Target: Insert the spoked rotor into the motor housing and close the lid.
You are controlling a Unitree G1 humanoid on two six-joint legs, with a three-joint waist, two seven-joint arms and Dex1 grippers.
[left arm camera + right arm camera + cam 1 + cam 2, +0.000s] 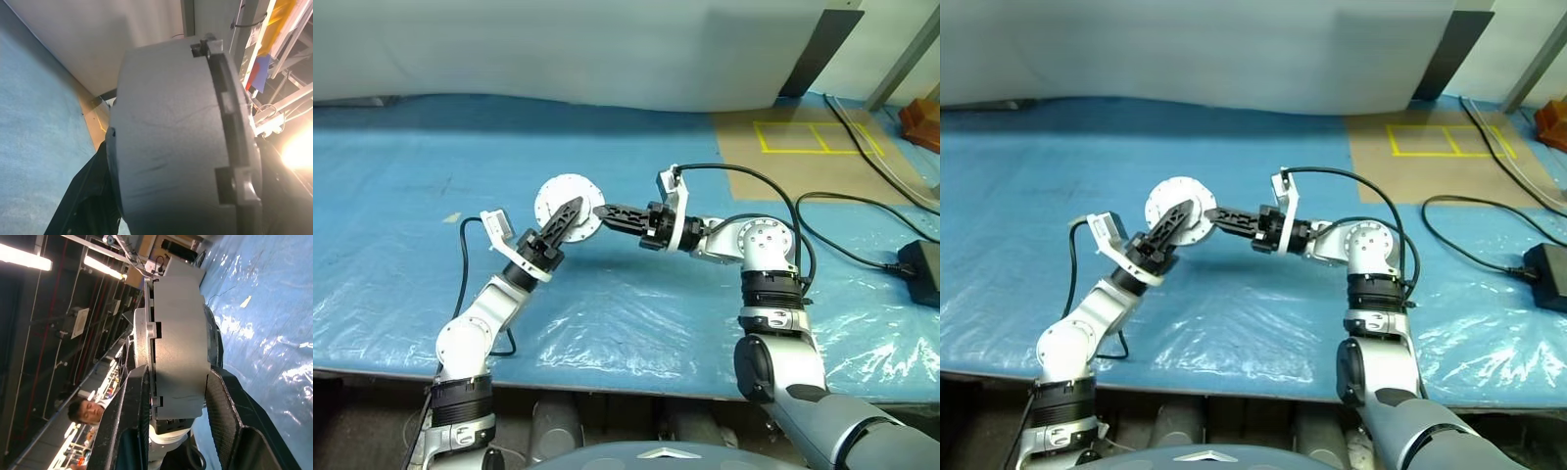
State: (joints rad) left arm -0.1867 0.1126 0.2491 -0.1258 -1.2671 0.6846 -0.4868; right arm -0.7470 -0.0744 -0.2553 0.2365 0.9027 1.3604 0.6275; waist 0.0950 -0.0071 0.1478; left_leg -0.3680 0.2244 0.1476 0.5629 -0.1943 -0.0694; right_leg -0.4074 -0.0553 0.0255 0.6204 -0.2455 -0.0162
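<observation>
Head views: a closed round grey-white motor housing [570, 208] is held up off the blue table [401, 196] between the two arms, its flanged face turned toward the camera. No rotor or separate lid lies on the table, so the rotor looks to be inside and the lid on; what remains appears to be setting the housing down or passing it over. The right gripper [603, 212] reaches in level from the right, its tips at the housing's edge; the left gripper [570, 213] comes up from below, its fingers lying across the face. Left wrist view: the housing's grey side wall sits just ahead of the camera, and how far the left fingers stand apart cannot be told. Right wrist view: the right gripper's fingers [128, 421] clamp the housing across its thickness, one on each flat face.
</observation>
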